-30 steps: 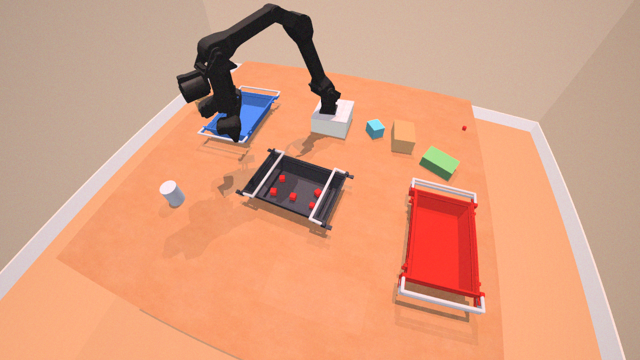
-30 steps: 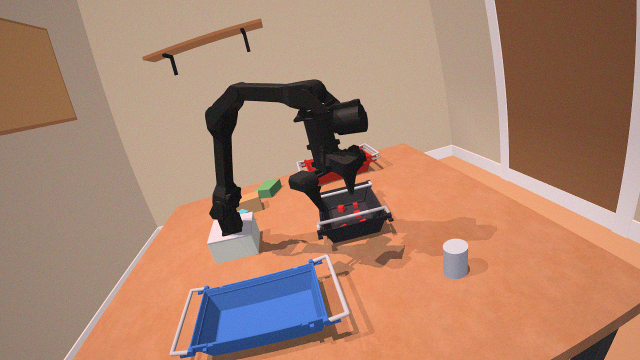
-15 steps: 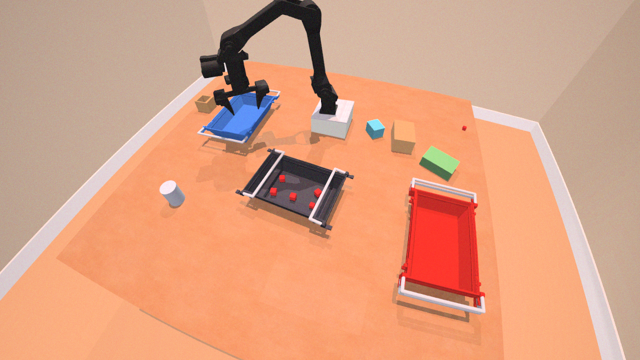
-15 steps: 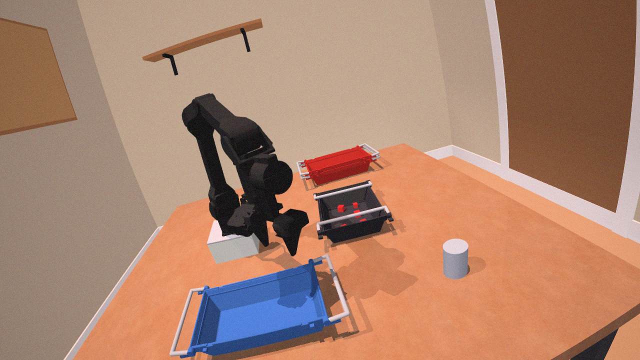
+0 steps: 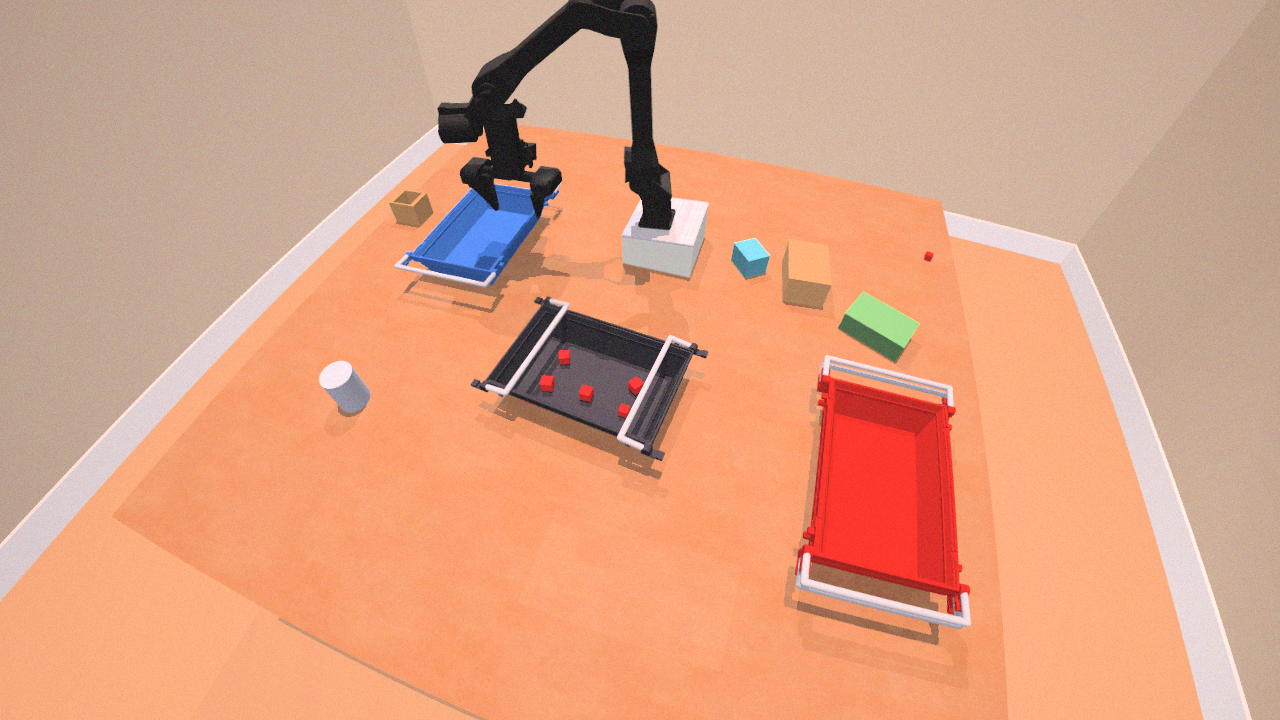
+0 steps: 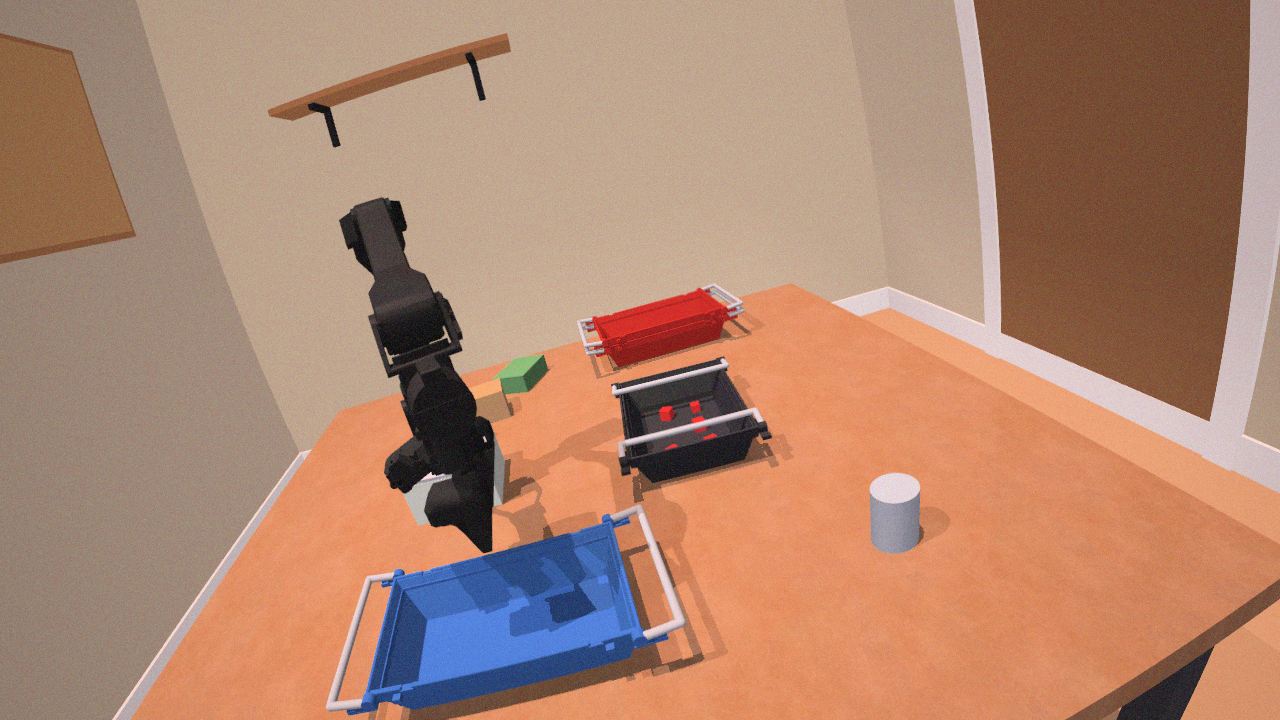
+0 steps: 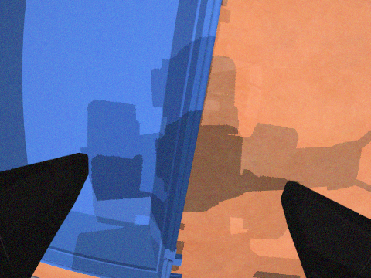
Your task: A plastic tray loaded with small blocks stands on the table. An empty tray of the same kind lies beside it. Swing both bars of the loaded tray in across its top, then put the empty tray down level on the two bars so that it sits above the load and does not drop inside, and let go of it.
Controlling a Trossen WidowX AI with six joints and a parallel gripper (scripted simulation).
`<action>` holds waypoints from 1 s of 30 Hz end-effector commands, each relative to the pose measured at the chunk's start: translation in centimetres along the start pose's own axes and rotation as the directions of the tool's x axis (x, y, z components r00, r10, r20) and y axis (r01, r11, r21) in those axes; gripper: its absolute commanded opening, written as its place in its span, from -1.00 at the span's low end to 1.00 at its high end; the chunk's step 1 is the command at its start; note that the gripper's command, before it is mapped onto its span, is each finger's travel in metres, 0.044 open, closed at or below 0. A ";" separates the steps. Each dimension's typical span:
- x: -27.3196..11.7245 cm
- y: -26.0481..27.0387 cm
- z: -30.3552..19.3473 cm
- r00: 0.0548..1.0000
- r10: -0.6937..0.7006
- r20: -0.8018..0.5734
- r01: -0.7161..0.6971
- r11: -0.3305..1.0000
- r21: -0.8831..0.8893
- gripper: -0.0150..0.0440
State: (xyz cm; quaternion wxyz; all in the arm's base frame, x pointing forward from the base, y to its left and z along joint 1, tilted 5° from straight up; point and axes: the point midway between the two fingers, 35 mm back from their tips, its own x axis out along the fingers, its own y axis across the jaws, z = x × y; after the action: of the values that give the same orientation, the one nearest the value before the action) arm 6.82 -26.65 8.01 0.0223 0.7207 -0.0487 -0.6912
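Observation:
The black tray point(image 5: 608, 344) point(image 6: 689, 461) holds several small red blocks point(image 5: 585, 393) point(image 6: 666, 413). Its left bar point(image 5: 534, 348) point(image 6: 691, 430) and right bar point(image 5: 648, 388) point(image 6: 670, 377) both lie across its top. The empty blue tray point(image 5: 483, 234) point(image 6: 501, 635) point(image 7: 97, 58) stands level on the table, its bars out over its ends. My gripper point(image 5: 518, 212) point(image 7: 188, 179) is open and empty, pointing down above the blue tray's long wall nearer my base. In the wrist view that wall runs between the fingers, one finger over the inside, the other over the table. In the exterior view one finger is hidden.
An empty red tray point(image 5: 886, 483) point(image 6: 666, 331) has its bars out. Also here are a grey cylinder point(image 5: 345, 386) point(image 6: 895, 514), a small open tan box point(image 5: 410, 210), a cyan cube point(image 5: 750, 258), a tan block point(image 5: 806, 273), a green block point(image 5: 878, 325) and my white base block point(image 5: 663, 253).

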 end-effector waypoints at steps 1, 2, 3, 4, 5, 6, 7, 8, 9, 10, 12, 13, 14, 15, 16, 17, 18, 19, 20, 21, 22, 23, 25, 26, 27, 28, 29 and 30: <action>0.6 -0.1 0.1 1.000 -0.005 -0.001 0.005 1.000 0.015 1.00; 0.9 -0.1 0.1 1.000 -0.005 -0.001 0.005 1.000 0.015 1.00; 1.3 0.0 0.1 1.000 -0.005 -0.001 0.005 1.000 0.015 1.00; 1.8 0.0 0.0 1.000 -0.005 -0.001 0.005 1.000 0.015 1.00; 2.3 0.1 0.0 1.000 -0.005 -0.001 0.005 1.000 0.015 1.00; 2.8 0.1 0.0 1.000 -0.005 -0.001 0.005 1.000 0.015 1.00; 3.3 0.1 0.0 1.000 -0.005 -0.001 0.005 1.000 0.015 1.00; 3.9 0.1 0.0 1.000 -0.005 -0.001 0.005 1.000 0.015 1.00; 4.4 0.1 0.0 1.000 -0.005 -0.001 0.005 1.000 0.015 1.00; 4.9 0.1 0.0 1.000 -0.005 -0.001 0.005 1.000 0.015 1.00; 5.9 0.1 0.0 1.000 -0.005 -0.001 0.005 1.000 0.015 1.00; 6.4 0.0 0.0 1.000 -0.005 -0.001 0.005 1.000 0.015 1.00; 6.9 0.0 0.0 1.000 -0.005 -0.001 0.005 1.000 0.015 1.00; 7.4 -0.1 0.1 1.000 -0.005 -0.001 0.005 1.000 0.015 1.00; 7.9 -0.2 0.1 1.000 -0.006 -0.001 0.006 1.000 0.015 1.00; 8.3 -0.2 0.1 1.000 -0.006 -0.001 0.006 1.000 0.015 1.00; 8.6 -0.3 0.1 1.000 -0.006 -0.001 0.006 1.000 0.015 1.00; 8.6 -0.3 0.1 1.000 -0.006 -0.001 0.006 1.000 0.015 1.00; 8.6 -0.3 0.1 1.000 -0.006 -0.001 0.006 1.000 0.015 1.00; 8.6 -0.3 0.1 1.000 -0.006 -0.001 0.006 1.000 0.015 1.00; 8.6 -0.3 0.1 1.000 -0.006 -0.001 0.006 1.000 0.015 1.00; 8.6 -0.3 0.1 1.000 -0.006 -0.001 0.006 1.000 0.015 0.95; 8.6 -0.3 0.1 1.000 -0.006 -0.001 0.006 1.000 0.015 0.85; 8.6 -0.3 0.1 1.000 -0.006 -0.001 0.006 1.000 0.015 0.80; 8.6 -0.3 0.1 1.000 -0.006 -0.001 0.006 1.000 0.015 0.75; 8.6 -0.3 0.1 1.000 -0.006 -0.001 0.006 1.000 0.015 0.70; 8.6 -0.3 0.1 1.000 -0.006 -0.001 0.006 1.000 0.015 0.65; 8.6 -0.3 0.1 1.000 -0.006 -0.001 0.006 1.000 0.015 0.60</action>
State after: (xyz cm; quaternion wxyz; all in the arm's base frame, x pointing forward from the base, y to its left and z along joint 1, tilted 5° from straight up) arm 7.04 -27.28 -0.55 0.0175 0.7205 -0.0500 -0.6914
